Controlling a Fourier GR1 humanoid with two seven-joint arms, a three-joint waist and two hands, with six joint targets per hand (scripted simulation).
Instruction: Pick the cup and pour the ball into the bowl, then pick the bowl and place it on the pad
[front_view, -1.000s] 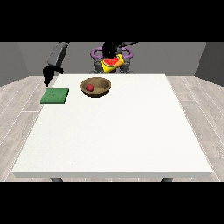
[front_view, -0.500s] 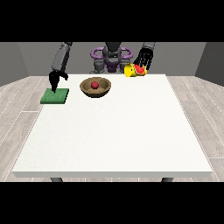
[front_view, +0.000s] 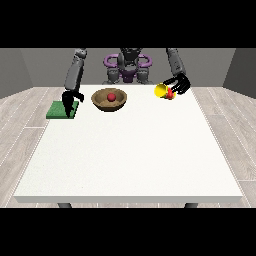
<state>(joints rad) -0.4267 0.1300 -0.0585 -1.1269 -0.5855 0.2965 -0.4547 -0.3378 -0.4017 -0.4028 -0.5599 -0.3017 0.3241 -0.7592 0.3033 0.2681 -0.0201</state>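
cup (front_view: 161, 90) lying tipped, mouth facing view's left | hand at view's right (front_view: 179, 85) grasping it near table's (front_view: 130, 150) far edge | hand at view's left (front_view: 68, 102) hanging with straight fingers over pad (front_view: 59, 110) | ball (front_view: 111, 96) sitting in bowl (front_view: 109, 99)

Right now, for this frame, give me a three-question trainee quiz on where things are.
1. True or false: the red ball lies in the wooden bowl.
2. What does the hand at the view's right hold? A) yellow cup B) bowl C) nothing
3. Fill in: the hand at the view's left points down over the green ____.

Key: 1 true; 2 A; 3 pad.
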